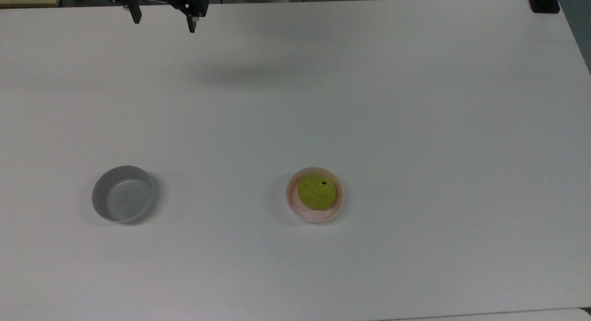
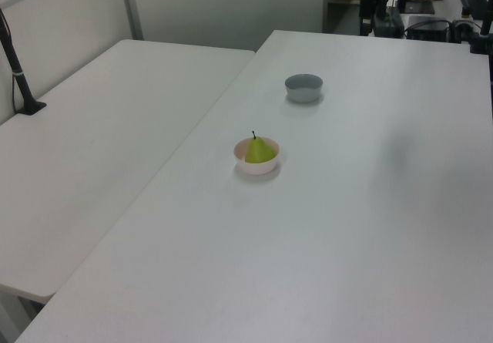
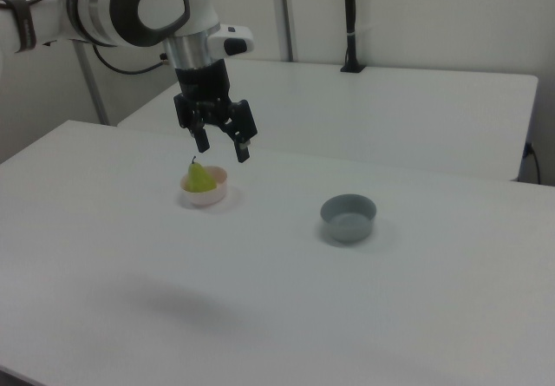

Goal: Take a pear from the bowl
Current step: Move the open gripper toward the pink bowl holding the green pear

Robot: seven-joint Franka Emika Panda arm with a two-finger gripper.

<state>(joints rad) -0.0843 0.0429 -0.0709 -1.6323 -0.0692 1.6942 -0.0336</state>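
The gripper (image 1: 162, 24) hangs high over the white table (image 1: 369, 104), its two black fingers spread well apart with nothing between them. In the top view it sits at the upper edge, far from the pink bowl (image 1: 292, 202) and up toward the top view's left of it. In the right view the gripper (image 3: 220, 149) hangs from the white arm (image 3: 130, 4), fingers pointing down, well above the tabletop and clear of everything on it.

Out from there, the pink bowl (image 3: 212, 195) stands on the table and the pear (image 1: 316, 191) sits inside it, yellow-green, taking up most of the bowl's inside, dark stem spot upward. In the left view the pear (image 2: 259, 149) stands upright in the pink bowl (image 2: 256, 166), thin stem sticking up above the rim; in the right view the pear (image 3: 199, 177) rises above the rim too.

Well apart from the pink bowl, toward the top view's left, is a grey bowl (image 1: 99, 197) of like size, with nothing in it. In the left view the grey bowl (image 2: 303, 91) stands farther back than the pink one; in the right view the grey bowl (image 3: 349, 219) stands toward the right view's right of it.

Beside the table, past a narrow seam, runs a second white table (image 2: 92, 150).
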